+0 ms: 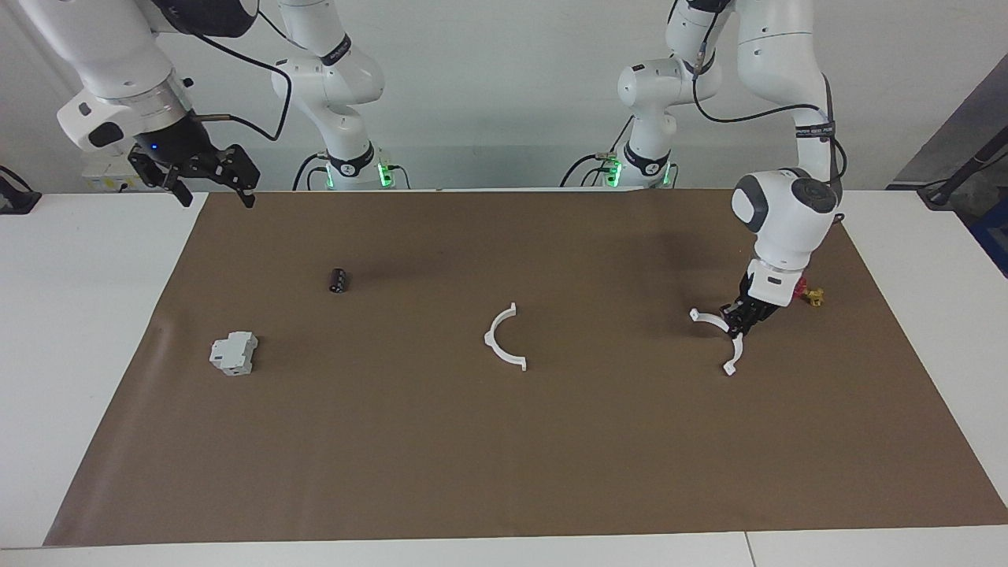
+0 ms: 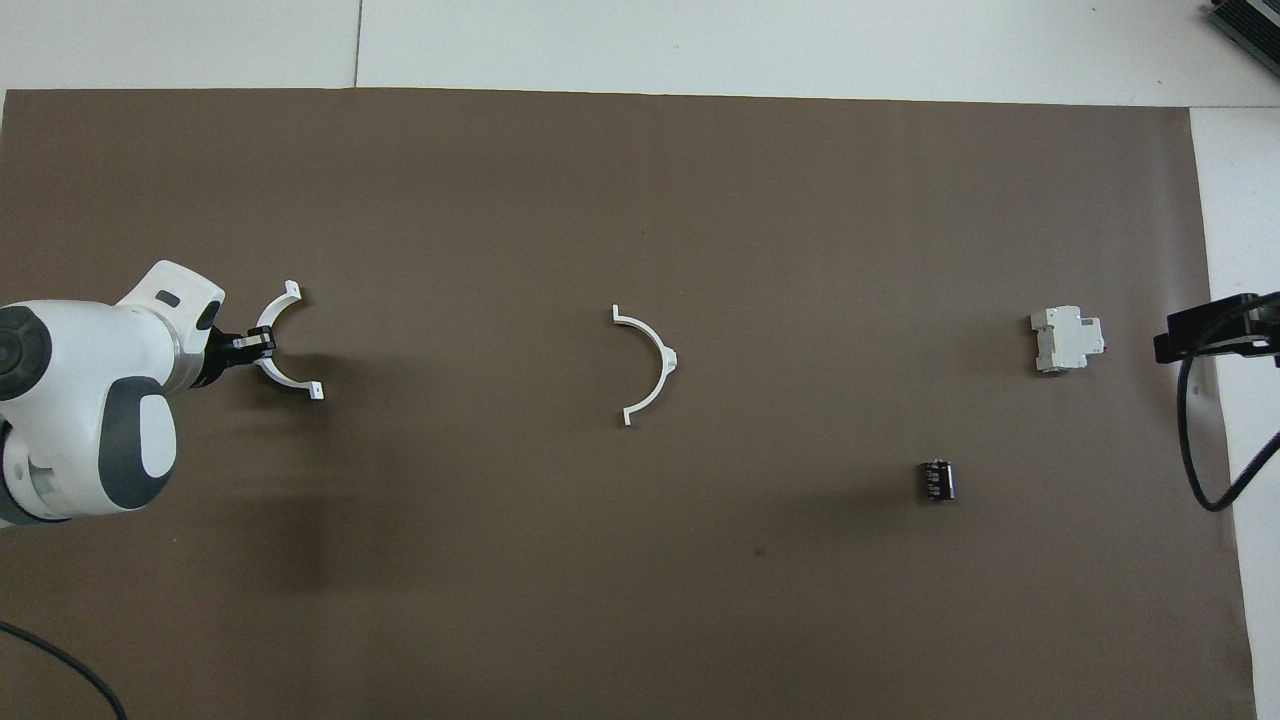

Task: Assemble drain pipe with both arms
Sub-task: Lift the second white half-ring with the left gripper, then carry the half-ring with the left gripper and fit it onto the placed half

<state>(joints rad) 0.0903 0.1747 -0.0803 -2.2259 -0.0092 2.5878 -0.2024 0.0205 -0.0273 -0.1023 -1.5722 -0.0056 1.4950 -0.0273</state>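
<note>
The left gripper [image 1: 742,318] is down at the brown paper mat [image 1: 504,441] near the left arm's end of the table, its fingertips closed on the middle of a thin white plastic half-ring arc with small end tabs [image 1: 720,334]. The arc's two ends stick out from the fingertips, one tab nearer the robots and one farther from them, and its open side faces the middle of the table. Whether the arc rests on the mat or is just clear of it cannot be told.

The second thin white plastic half-ring arc [image 1: 502,339] lies flat at the middle of the mat, well apart from the left gripper. Only bare mat lies between the two arcs. A small red-and-yellow valve [image 1: 811,296] sits just beside the left gripper, toward the mat's edge at that end, partly hidden by the wrist in the facing view.

The right gripper [image 1: 211,190] hangs high in the air over the mat's edge at the right arm's end, its fingers spread wide and holding nothing. Nearest to it on the mat are a small black ribbed cylinder [image 1: 338,280] and a grey-white boxy block [image 1: 233,353], both well apart from the central arc.
</note>
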